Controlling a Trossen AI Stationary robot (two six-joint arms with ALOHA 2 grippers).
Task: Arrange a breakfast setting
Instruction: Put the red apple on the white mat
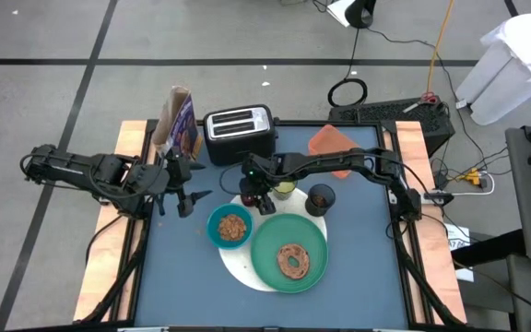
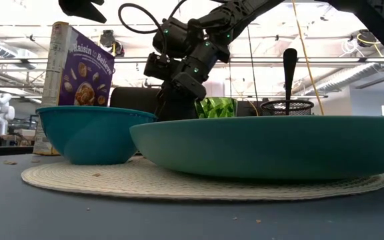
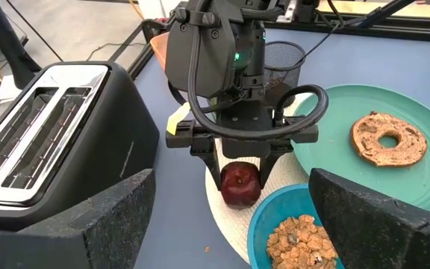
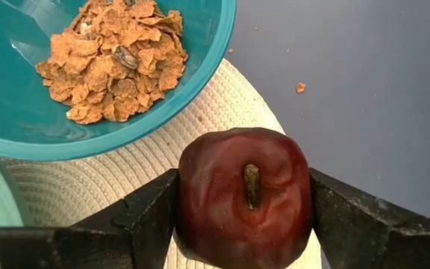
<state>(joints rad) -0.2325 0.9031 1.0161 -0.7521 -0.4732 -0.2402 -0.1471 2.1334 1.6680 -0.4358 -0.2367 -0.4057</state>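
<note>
high view: right tool (image 1: 265, 205) hangs at the far edge of the white round disc (image 1: 233, 263), between silver toaster (image 1: 239, 133) and blue bowl (image 1: 230, 227); brown bagel (image 1: 293, 260) lies on the large green plate (image 1: 267, 259); left tool (image 1: 189, 189) waits just left, fingers wide, empty.
low view: bowl and plate fill the foreground on the disc; cereal box (image 2: 72, 70) behind; a dark upright thing stands behind the small black cup (image 2: 283, 106).
left wrist view: dark-red fruit (image 3: 240, 184) between the right tool's fingers, low over the disc edge, probably being set beside the bowl.
right wrist view: fingers (image 4: 148, 211) touch both flanks of the fruit, stem up; the bowl rim close by is the likely obstacle.
</note>
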